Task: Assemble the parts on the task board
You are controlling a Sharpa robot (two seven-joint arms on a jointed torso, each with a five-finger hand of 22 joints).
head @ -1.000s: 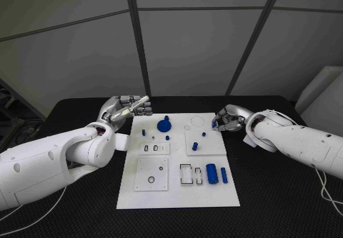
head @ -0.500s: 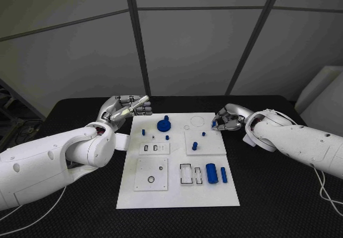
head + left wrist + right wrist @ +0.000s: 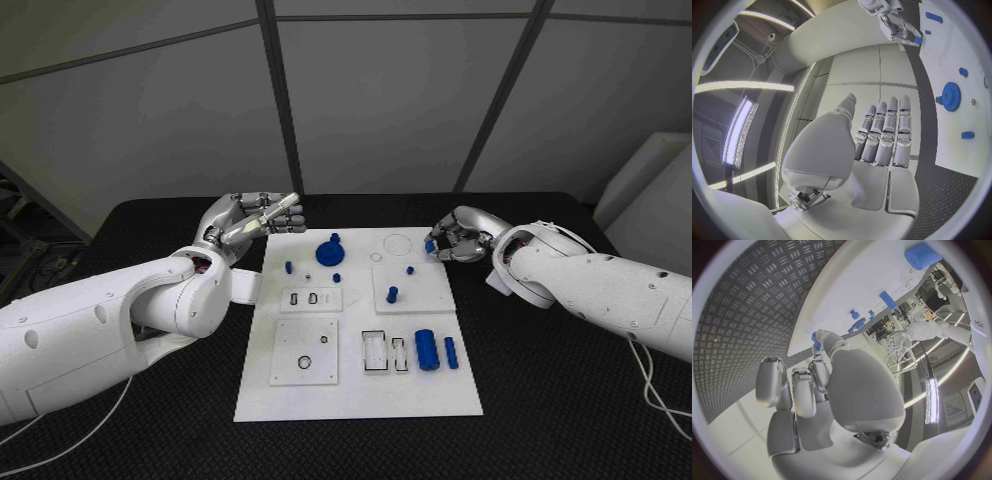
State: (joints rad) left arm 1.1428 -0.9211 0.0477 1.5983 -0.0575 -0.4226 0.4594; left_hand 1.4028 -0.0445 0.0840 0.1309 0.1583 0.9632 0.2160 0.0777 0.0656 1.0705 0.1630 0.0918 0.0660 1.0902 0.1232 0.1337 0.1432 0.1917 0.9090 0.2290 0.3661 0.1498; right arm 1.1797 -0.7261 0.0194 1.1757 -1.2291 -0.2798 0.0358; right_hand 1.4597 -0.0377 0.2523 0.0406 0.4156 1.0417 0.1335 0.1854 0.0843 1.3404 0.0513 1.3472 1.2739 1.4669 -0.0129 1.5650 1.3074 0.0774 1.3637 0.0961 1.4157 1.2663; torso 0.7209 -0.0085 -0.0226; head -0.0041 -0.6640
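A: Right hand [image 3: 459, 240] sat at the board's far right corner, fingers curled on a small blue part [image 3: 430, 246]; the right wrist view showed that part [image 3: 816, 340] pinched at the fingertips. Left hand?

B: Left hand [image 3: 254, 217] was raised off the board's far left corner, fingers straight and apart, nothing in it. The left wrist view agreed: fingers [image 3: 886, 131] extended, empty.

A: Board state?

B: Board [image 3: 361, 395] lay mid-table. Gear [image 3: 332, 251] near its far edge, a peg [image 3: 392, 295] standing in the right-hand block, a cylinder [image 3: 427, 349] and a thinner rod [image 3: 451, 353] lying toward the near right. Several sockets looked unfilled.

A: Step in hand?

B: My reading: carrying one part to its seat, early in the assembly. Which socket it belongs to, I could not tell.

A: Next move?

B: Probably bring the pinched part over a matching hole, square it up, then press down. Risk I would flag: a pinch that small could let the part tilt on entry.
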